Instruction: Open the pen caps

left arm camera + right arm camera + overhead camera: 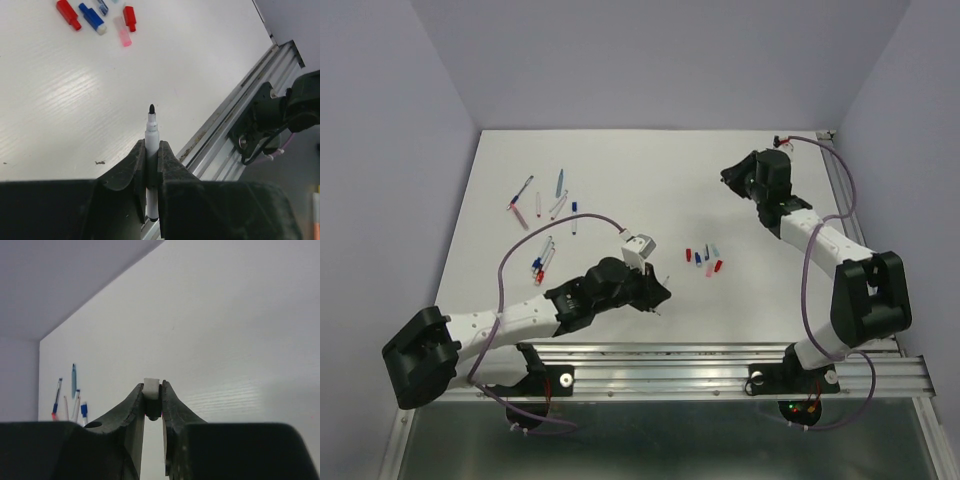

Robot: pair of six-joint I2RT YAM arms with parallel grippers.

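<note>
Pen caps point(706, 259): red, blue and pink, clustered loose on table point(620, 170) between the arms.
Left gripper point(151, 150): clamped on uncapped pen point(151, 131), black tip bared, near the table's near edge.
Right gripper point(152, 391): closed on short whitish piece point(151, 384).
Other pens point(545, 215): grouped far left.

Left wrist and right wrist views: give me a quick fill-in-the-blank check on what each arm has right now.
1. The left arm's jaws are shut on a pen whose cap is ____.
2. The right arm's jaws pinch a small ____ piece.
3. The loose caps lie on the table beyond the pen's ____.
Missing words: off; white; tip.
</note>
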